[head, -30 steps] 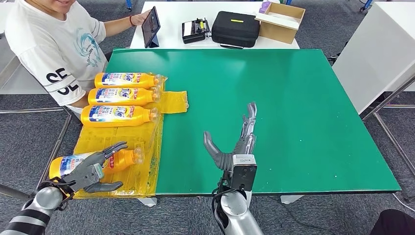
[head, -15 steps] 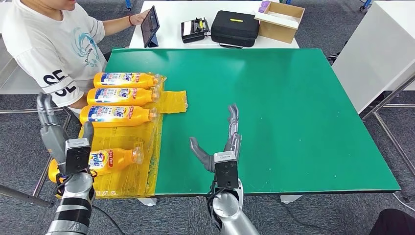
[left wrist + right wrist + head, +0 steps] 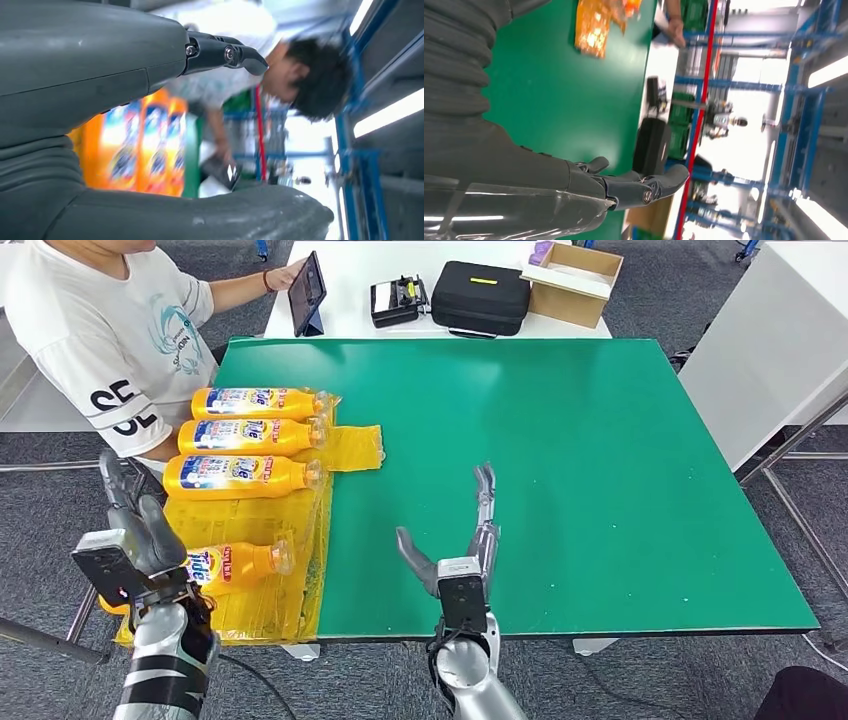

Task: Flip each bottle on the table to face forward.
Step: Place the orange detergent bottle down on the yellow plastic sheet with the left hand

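Hidden: left hand (image 3: pixel 135 520) covers the base of the nearest bottle (image 3: pixel 235 562); left wrist view blurred.
Bottles: four on yellow plastic sheet (image 3: pixel 250 605), tabletop's (image 3: pixel 600 470) left edge, lying lengthwise, caps pointing right.
Left hand: raised, fingers apart, holding nothing.
Right hand (image 3: pixel 468 540): fingers spread above tabletop, holding nothing.

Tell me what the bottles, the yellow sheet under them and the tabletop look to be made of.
Bottles: likely glossy orange plastic, with printed labels and clear caps. Yellow sheet: thin plastic film, judging by its wrinkles, shine and slight translucency. Tabletop: a matte green surface, flat and even; possibly a mat or laminate, unclear.
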Controlling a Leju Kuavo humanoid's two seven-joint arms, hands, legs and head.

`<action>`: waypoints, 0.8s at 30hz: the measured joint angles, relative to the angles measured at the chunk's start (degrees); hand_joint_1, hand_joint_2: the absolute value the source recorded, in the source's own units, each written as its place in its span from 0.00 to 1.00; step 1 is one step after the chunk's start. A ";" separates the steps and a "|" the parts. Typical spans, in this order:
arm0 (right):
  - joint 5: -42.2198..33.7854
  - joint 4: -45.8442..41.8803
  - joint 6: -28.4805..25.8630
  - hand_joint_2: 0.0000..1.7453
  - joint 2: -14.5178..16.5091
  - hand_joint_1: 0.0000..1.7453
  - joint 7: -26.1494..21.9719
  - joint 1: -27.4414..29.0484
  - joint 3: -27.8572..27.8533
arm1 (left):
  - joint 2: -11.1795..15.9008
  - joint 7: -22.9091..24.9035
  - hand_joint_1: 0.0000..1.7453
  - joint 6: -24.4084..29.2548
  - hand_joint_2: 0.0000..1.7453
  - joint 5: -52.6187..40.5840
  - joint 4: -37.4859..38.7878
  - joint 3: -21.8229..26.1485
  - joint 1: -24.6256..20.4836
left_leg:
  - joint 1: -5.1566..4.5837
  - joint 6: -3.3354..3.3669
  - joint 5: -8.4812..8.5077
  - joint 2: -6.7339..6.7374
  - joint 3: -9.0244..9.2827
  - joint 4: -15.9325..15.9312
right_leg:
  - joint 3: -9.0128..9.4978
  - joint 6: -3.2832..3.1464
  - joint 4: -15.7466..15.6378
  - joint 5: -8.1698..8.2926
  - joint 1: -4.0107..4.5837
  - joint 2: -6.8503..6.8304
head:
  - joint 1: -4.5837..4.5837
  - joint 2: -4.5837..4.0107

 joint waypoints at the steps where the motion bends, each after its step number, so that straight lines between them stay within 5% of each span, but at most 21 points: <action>1: -0.01 -0.84 -0.17 1.00 -0.01 0.00 -0.27 0.88 -0.94 | -0.35 0.19 0.00 -1.03 0.00 -0.26 -0.89 -0.19 1.44 | 0.00 0.00 -0.01 0.01 -0.03 0.00 | -0.04 0.00 0.00 0.00 0.00 0.00 | 0.00 0.00; 7: 0.03 -4.99 -0.39 1.00 0.02 0.00 -0.93 5.45 -6.04 | -1.92 1.37 0.00 -3.35 0.00 -2.20 -6.35 -3.06 9.48 | 0.00 -0.03 -0.04 0.01 -0.22 0.00 | -0.26 -0.01 -0.02 -0.03 0.02 0.00 | 0.00 0.00; 11: 0.16 -5.95 -0.39 1.00 0.09 0.00 -1.09 6.65 -7.33 | -2.28 1.21 0.00 -3.46 1.00 -3.40 -8.09 -4.10 11.42 | 0.01 -0.04 -0.03 0.02 -0.24 0.00 | -0.28 -0.01 -0.02 -0.01 0.04 0.00 | 0.00 0.00; 24: -1.29 -4.50 -0.48 1.00 -0.36 0.00 -1.96 9.49 -8.32 | -6.00 -2.66 0.00 -1.07 1.00 -7.68 -15.07 -12.52 24.05 | -0.02 -0.01 -0.07 0.03 -0.32 -0.01 | -0.33 -0.01 -0.04 -0.02 0.01 0.00 | 0.00 0.00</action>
